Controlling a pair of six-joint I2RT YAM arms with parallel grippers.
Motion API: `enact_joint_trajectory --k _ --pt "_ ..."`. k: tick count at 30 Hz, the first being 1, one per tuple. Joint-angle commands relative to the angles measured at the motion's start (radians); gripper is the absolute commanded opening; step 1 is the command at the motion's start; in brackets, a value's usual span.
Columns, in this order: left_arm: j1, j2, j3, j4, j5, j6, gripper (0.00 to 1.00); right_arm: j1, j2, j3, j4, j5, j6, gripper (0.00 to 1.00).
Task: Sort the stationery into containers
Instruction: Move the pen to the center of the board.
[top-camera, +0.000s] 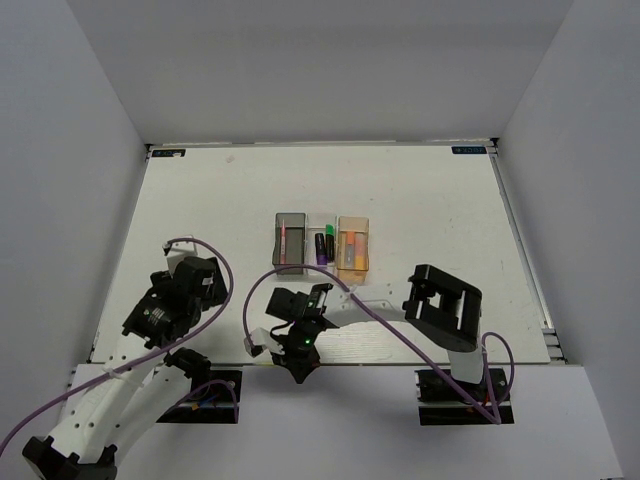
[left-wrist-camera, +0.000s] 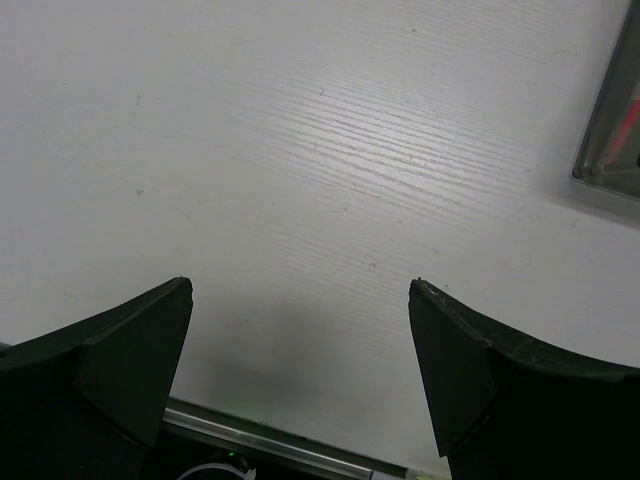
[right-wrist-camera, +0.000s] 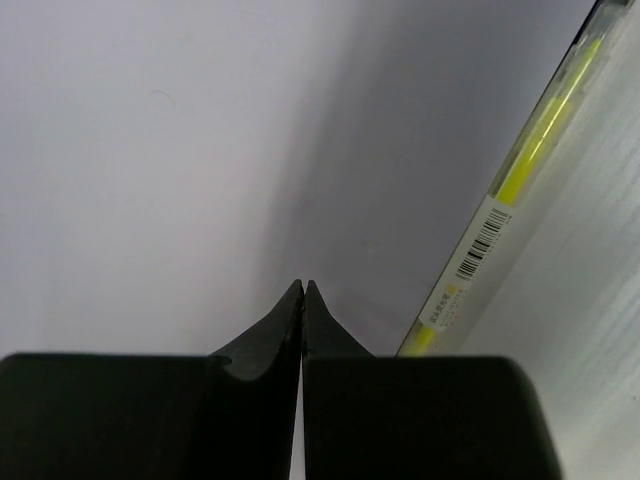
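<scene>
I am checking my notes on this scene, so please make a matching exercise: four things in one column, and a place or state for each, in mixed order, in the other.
Things:
1. left pincer
2. right pincer
3. pink pen
4. purple-capped highlighter

Place or state:
a. in the clear bin
b. open
c. in the grey bin
d. shut

Pairs: 1-b, 2-d, 3-c, 4-a.

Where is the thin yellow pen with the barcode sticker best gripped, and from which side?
Probably mid-barrel by the sticker on the thin yellow pen, from above, fingers across its long axis: it is slim and seems to lie flat. The right gripper is shut.
</scene>
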Motion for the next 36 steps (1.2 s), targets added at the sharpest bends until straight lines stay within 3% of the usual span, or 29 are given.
enact_joint_trajectory --k 1,36 --pt "0.015 -0.01 -0.008 0.001 -0.031 -0.003 1.0 0.009 0.02 0.024 0.002 0.029 -0.014 0.0" --pt "0.021 -0.023 -0.015 -0.005 -0.048 -0.014 1.0 -0.087 0.021 0.034 0.057 0.255 0.024 0.0"
